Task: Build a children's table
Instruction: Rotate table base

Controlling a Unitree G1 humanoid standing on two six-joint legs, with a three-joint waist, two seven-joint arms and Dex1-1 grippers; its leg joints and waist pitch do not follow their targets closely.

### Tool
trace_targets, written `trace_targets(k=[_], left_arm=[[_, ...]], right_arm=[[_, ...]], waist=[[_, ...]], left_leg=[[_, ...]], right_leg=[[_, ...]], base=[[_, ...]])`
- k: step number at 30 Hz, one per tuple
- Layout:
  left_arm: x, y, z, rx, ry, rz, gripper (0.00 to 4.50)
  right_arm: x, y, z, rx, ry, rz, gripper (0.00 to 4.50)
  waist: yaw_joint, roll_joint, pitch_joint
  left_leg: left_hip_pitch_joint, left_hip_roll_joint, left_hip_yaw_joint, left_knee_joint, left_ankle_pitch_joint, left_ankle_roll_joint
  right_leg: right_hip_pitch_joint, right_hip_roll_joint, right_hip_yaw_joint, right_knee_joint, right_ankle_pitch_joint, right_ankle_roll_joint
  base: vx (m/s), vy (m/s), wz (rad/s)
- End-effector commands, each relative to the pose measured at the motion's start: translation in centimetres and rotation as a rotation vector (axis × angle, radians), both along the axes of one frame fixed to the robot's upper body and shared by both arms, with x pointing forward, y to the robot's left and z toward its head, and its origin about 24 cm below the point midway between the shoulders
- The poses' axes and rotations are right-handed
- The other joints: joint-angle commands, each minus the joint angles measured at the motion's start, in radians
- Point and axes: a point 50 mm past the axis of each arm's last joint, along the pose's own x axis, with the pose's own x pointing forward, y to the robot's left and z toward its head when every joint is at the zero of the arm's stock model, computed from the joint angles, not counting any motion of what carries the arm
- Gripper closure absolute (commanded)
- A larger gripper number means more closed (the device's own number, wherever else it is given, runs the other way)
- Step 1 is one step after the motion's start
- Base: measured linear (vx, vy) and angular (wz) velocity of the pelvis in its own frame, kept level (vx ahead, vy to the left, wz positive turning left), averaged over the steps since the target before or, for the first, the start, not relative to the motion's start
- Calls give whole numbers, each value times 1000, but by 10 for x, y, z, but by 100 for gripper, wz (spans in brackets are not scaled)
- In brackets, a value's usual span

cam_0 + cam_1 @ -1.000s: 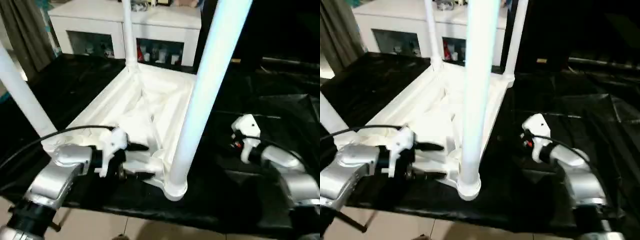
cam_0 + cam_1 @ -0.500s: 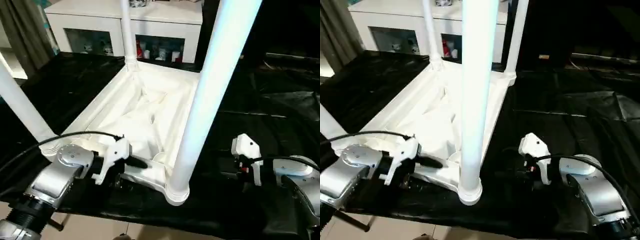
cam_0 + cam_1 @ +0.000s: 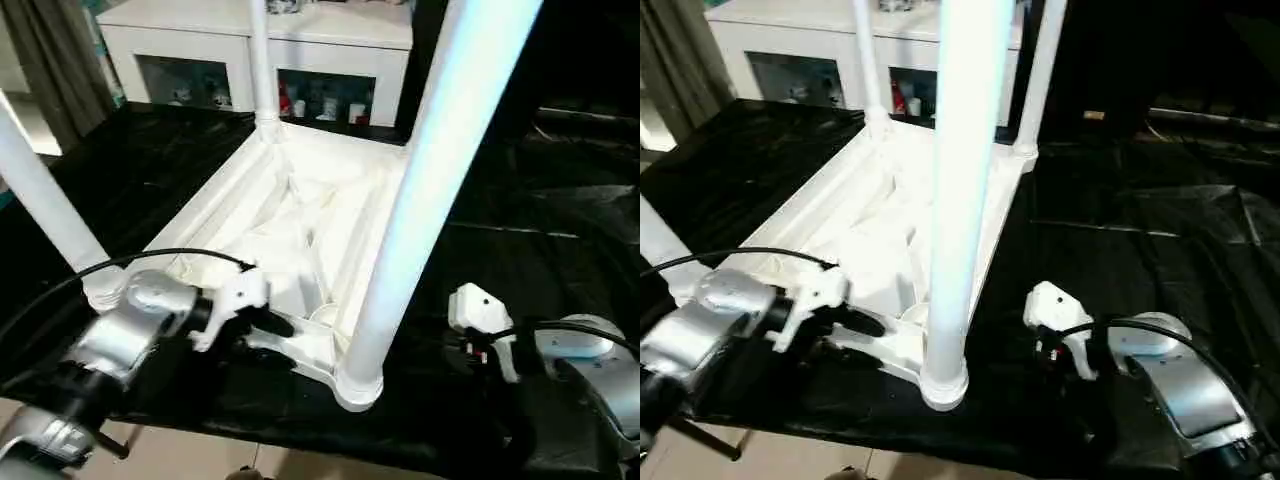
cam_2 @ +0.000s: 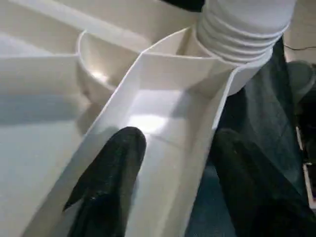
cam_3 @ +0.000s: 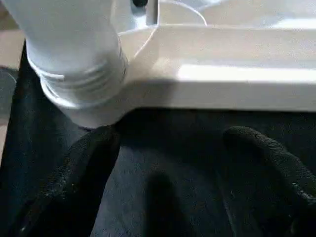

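Left claw (image 4: 168, 173) straddles the tabletop (image 3: 290, 215) rim, part-open, not clamped; right claw (image 5: 168, 163) wide open, empty — tugging could unseat the near leg (image 3: 420, 190).

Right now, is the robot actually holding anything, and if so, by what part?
The left gripper straddles the near rim of the upturned tabletop, one finger inside, one outside; a firm grip cannot be told. The right gripper is open, holding nothing.

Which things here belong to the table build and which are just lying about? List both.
Part of the job:
- tabletop, upside down
- near leg
- left leg
- far leg

Just lying about:
- white cabinet
- black sheet
- curtain
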Motion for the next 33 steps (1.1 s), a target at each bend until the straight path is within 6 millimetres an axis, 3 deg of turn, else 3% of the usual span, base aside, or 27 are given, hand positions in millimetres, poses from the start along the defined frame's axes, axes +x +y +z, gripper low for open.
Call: trace_targets(k=[1,3,5,7,8,9,13,14,19,20,22,25,26,28,29,30,31,33], left_arm=[[2,-11,4,-16,-4,-40,217],[2,-15,3,-21,10,-59,242],[0,-16,2,-9,19,-83,251],[0,-14,0,6,25,-100,268],[0,-13,0,13,27,-105,279],[0,-10,0,30,35,-117,279],[3,-3,0,63,34,-122,322],[3,-3,-1,66,32,-119,333],[8,-5,-1,40,-32,-46,366],[8,-5,-1,40,-32,-46,378],[8,-13,1,-70,-28,43,390],[8,-14,-1,-97,-31,94,407],[7,-11,-5,-98,-45,154,413],[6,-9,-9,-98,-55,198,427],[5,-6,-12,-95,-75,250,427],[4,-2,-14,-96,-97,307,432],[3,0,-15,-93,-116,343,440],[1,2,-15,-92,-135,364,447]], right_arm=[[-5,3,-1,2,1,15,62],[-6,6,0,11,5,21,62],[-6,7,0,7,-1,26,62],[-5,8,1,5,-7,31,62],[-4,8,2,5,-12,31,62],[-1,8,4,5,-27,25,62],[5,6,7,3,-52,8,62],[5,6,7,2,-56,6,62],[10,6,8,23,-87,-31,62],[10,6,8,23,-87,-31,62],[10,6,4,29,-88,-54,62],[13,5,1,28,-111,-98,62],[19,3,1,37,-139,-162,62],[24,2,0,43,-158,-208,62],[29,1,1,55,-178,-267,62],[35,-1,2,77,-191,-326,62],[38,-3,3,93,-193,-371,62],[42,-3,4,101,-200,-398,62]], waist=[[2,10,-58],[0,-1,-58],[-2,11,-56],[-7,8,-57],[-9,14,-56],[-9,11,-56],[-9,15,-56],[-11,22,-56],[-7,20,-59],[-5,19,-59],[-2,6,-58],[-4,9,-56],[-6,-12,-56],[-12,-3,-55],[-20,-10,-54],[-26,-28,-54],[-27,-20,-55],[-30,-18,-54]], left_leg=[[14,51,-17,-82,-190,20],[11,51,-16,-82,-182,30],[10,51,-19,-83,-188,32],[12,51,-17,-83,-196,31],[15,52,-17,-82,-207,28],[14,51,-17,-83,-203,30],[15,52,-18,-84,-212,23],[17,53,-17,-84,-216,18],[14,52,-17,-82,-201,21],[15,52,-16,-81,-203,22],[12,52,-15,-81,-187,30],[10,51,-16,-84,-196,29],[5,51,-15,-84,-180,36],[3,49,-16,-84,-170,38],[3,48,-15,-84,-177,37],[1,47,-14,-84,-176,41],[0,47,-17,-84,-170,41],[-1,48,-18,-86,-161,43]], right_leg=[[37,-62,32,-70,-33,-274],[41,-62,31,-69,-19,-279],[41,-63,31,-70,-47,-278],[40,-61,31,-74,-60,-277],[38,-60,31,-76,-62,-281],[38,-58,31,-74,-64,-281],[37,-59,31,-74,-85,-277],[36,-58,31,-75,-72,-280],[38,-61,30,-72,-42,-289],[38,-60,30,-72,-47,-288],[40,-64,31,-70,-56,-288],[38,-62,31,-76,-106,-274],[40,-64,30,-75,-105,-267],[39,-65,28,-78,-120,-260],[38,-63,27,-80,-134,-255],[39,-62,26,-82,-151,-247],[40,-65,26,-76,-157,-245],[38,-64,25,-81,-187,-227]], base=[[0,0,0],[0,0,0],[0,0,0],[0,0,0],[0,0,0],[0,0,0],[0,0,0],[0,0,0],[0,0,0],[0,0,0],[0,0,0],[0,0,0],[0,0,0],[0,0,0],[0,0,0],[0,0,0],[0,0,0],[0,0,0]])
